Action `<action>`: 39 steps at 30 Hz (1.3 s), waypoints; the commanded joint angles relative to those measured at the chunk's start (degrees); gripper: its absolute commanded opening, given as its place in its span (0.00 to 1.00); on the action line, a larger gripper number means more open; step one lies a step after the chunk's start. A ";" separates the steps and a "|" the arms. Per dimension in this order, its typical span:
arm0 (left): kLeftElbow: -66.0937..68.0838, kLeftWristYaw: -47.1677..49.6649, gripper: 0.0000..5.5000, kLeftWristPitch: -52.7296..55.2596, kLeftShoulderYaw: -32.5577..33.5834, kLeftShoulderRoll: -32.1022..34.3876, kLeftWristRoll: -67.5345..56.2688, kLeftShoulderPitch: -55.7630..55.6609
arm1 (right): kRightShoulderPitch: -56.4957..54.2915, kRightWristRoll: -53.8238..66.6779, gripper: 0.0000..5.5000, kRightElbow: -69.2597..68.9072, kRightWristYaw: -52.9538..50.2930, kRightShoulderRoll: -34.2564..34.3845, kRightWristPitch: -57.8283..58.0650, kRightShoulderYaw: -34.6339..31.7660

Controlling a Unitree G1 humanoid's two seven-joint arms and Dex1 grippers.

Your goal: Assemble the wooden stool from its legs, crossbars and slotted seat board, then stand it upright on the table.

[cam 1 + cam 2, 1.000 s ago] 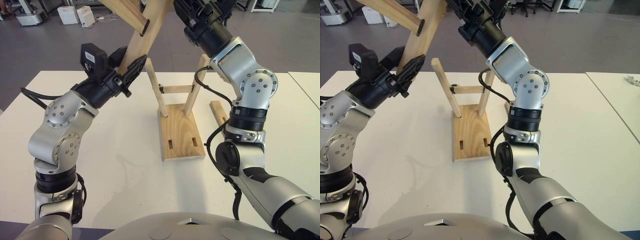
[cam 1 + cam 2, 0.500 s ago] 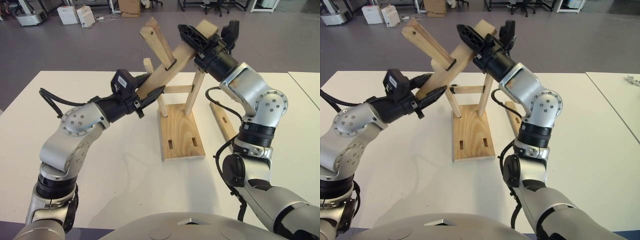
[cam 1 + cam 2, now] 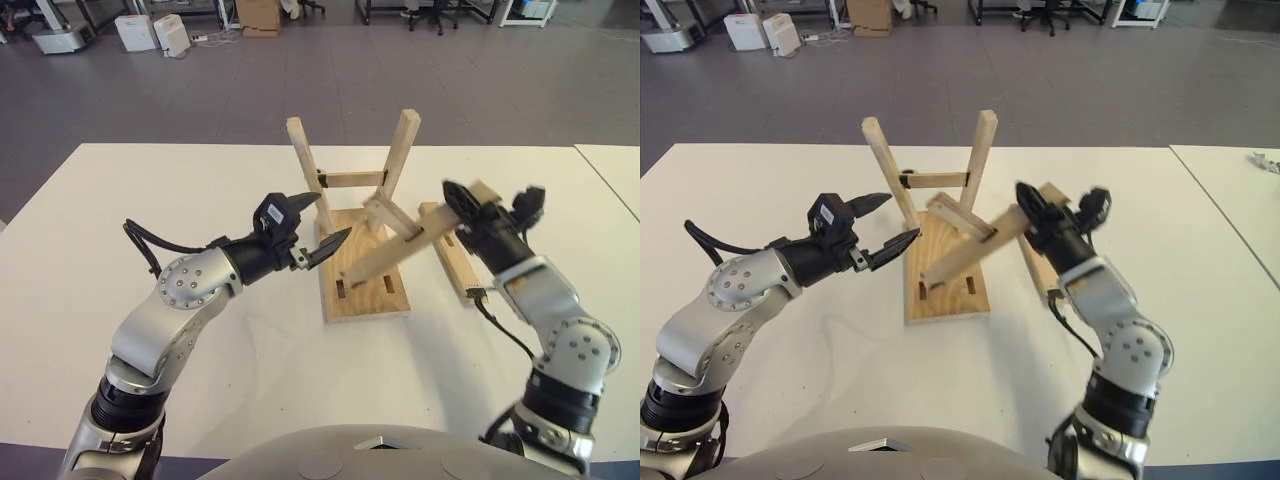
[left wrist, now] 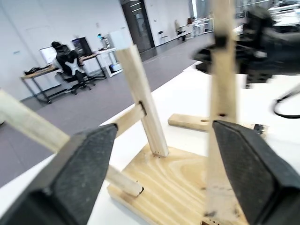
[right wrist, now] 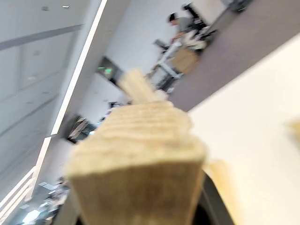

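The second leg frame (image 3: 385, 255) has come down from high over the table (image 3: 200, 180). It now slants low across the seat board (image 3: 375, 292), with its lower end at the board's near slots and its short crossbar stub pointing up and left. The left gripper (image 3: 335, 213) has let go of it. Its jaws are spread wide and hold nothing, just beside the board's left edge and close to the left leg (image 3: 310, 170) of the pair already standing in the far slots. The right gripper (image 3: 490, 203) carries the frame alone, its jaws clamped on the frame's upper end at the right of the board. A loose wooden bar (image 3: 455, 265) lies on the table just right of the board.

Judging from this, the task has passed from carrying the frame to fitting it. The frame probably needs tipping upright so its foot drops into a slot, and the free left gripper is well placed to steady it.
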 commanded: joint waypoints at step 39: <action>8.11 7.04 0.86 -5.17 5.85 -8.19 11.27 1.97 | 6.21 -27.98 0.19 -5.88 7.90 -20.53 -4.35 22.32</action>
